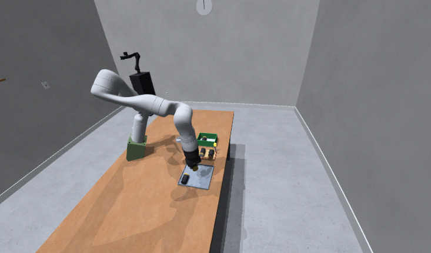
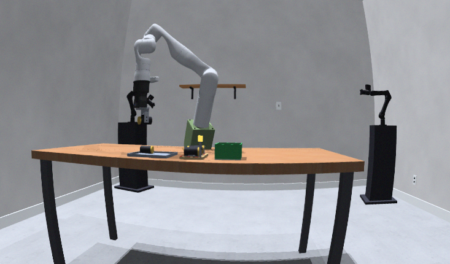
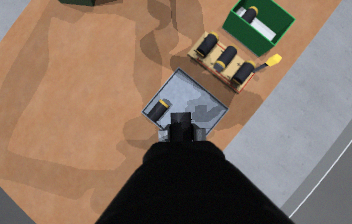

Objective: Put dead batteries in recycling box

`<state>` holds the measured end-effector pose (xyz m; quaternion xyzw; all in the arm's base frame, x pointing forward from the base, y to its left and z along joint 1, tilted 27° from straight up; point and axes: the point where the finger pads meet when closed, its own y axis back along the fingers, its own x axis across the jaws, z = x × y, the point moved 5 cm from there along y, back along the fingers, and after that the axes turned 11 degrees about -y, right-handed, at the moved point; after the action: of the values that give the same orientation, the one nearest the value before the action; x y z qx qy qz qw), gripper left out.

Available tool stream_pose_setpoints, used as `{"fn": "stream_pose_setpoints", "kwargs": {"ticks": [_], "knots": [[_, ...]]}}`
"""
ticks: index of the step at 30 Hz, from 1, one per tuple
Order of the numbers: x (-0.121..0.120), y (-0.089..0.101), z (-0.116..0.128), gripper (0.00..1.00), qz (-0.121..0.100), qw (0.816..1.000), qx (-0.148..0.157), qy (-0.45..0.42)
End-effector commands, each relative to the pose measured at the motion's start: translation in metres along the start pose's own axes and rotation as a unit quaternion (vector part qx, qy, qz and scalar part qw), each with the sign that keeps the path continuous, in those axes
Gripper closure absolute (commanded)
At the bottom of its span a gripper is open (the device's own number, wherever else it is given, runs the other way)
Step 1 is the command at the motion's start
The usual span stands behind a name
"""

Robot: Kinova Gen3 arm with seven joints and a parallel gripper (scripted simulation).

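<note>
My gripper (image 2: 143, 120) hangs high above the grey tray (image 2: 152, 153) and is shut on a black battery with a yellow end (image 2: 140, 120). In the wrist view the held battery (image 3: 180, 120) shows side-on over the tray (image 3: 185, 104). One battery (image 3: 157, 109) lies on the tray's left side. The holder (image 3: 226, 58) carries three batteries, and its bulb (image 3: 275, 59) shows yellow. The green recycling box (image 3: 258, 25) stands upright on the table beyond the holder, with one battery (image 3: 250, 13) inside.
The tray, holder and box stand close to the table's long edge (image 1: 224, 163). The arm's green base (image 1: 136, 150) stands on the table's other side. A black pedestal with a camera arm (image 2: 380, 160) stands off the table.
</note>
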<state>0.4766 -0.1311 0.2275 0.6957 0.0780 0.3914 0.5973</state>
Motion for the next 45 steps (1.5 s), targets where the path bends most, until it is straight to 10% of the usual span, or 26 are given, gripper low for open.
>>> {"fn": "stream_pose_setpoints", "kwargs": {"ticks": [1, 45], "knots": [[0.0, 0.0009, 0.0005, 0.43, 0.0, 1.0, -0.001, -0.005], [0.0, 0.0009, 0.0005, 0.43, 0.0, 0.954, -0.001, -0.3]]}}
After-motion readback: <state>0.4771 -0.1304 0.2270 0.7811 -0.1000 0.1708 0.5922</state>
